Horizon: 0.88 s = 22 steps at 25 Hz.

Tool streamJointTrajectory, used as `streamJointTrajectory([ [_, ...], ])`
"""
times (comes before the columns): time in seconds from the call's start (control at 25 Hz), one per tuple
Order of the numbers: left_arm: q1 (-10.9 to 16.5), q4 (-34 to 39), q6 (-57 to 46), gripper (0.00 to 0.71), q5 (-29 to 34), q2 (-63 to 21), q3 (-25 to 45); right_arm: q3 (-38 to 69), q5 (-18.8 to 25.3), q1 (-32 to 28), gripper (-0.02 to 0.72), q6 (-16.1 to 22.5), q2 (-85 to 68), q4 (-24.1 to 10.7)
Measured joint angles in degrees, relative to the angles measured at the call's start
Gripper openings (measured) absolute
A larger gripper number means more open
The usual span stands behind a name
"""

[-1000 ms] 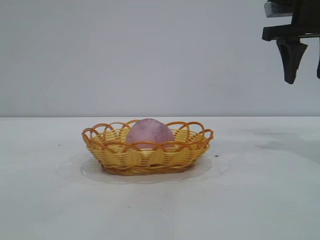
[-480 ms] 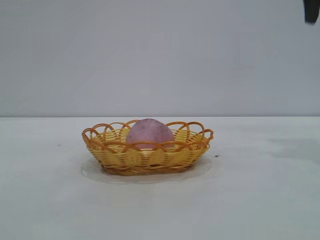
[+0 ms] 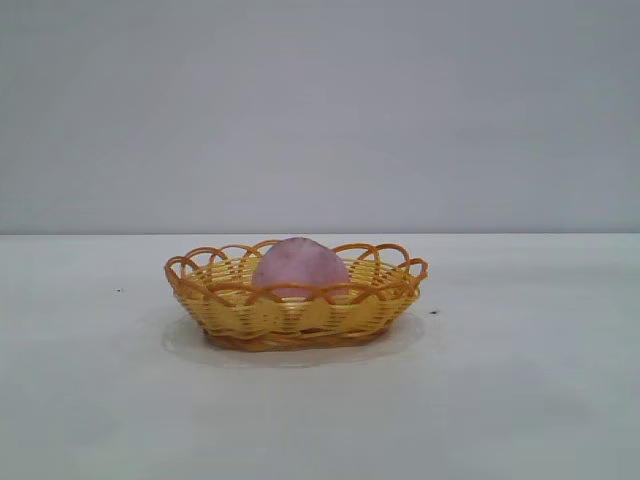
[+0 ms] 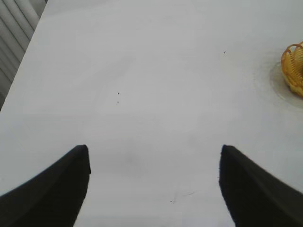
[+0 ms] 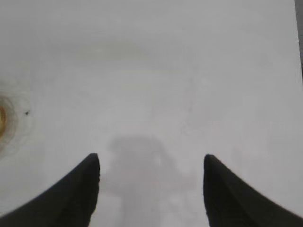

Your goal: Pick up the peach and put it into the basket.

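Note:
The pinkish-purple peach (image 3: 299, 267) rests inside the yellow woven basket (image 3: 240, 312) with its orange looped rim, at the middle of the white table. Neither arm shows in the exterior view. In the left wrist view my left gripper (image 4: 154, 152) stands open over bare table, nothing between its dark fingers (image 4: 57, 189), and a bit of the basket (image 4: 294, 69) shows far off at the frame's edge. My right gripper (image 5: 151, 161) is open too, above bare table with its own shadow below. A sliver of the basket (image 5: 2, 121) sits at that view's edge.
The white table (image 3: 520, 380) stretches bare around the basket, against a plain grey wall. A table edge with ribbed slats beyond (image 4: 14, 28) shows in the left wrist view; another table edge (image 5: 299, 33) shows in the right wrist view.
The right gripper, at the upper right of the exterior view a second ago, has risen out of that view. The peach and the basket have not moved.

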Motion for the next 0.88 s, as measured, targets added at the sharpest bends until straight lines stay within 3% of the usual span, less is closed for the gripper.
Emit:
streamJointTrajectory([
  [0.36,0.00,0.00,0.00,0.530,0.00,0.00,0.00,17.78,0.26,0.00,0.407,1.29,-27.70,0.19],
  [0.88,0.00,0.00,0.00,0.530,0.00,0.00,0.00,34.27,0.00,0.00,0.407,0.80,-53.87,4.82],
])
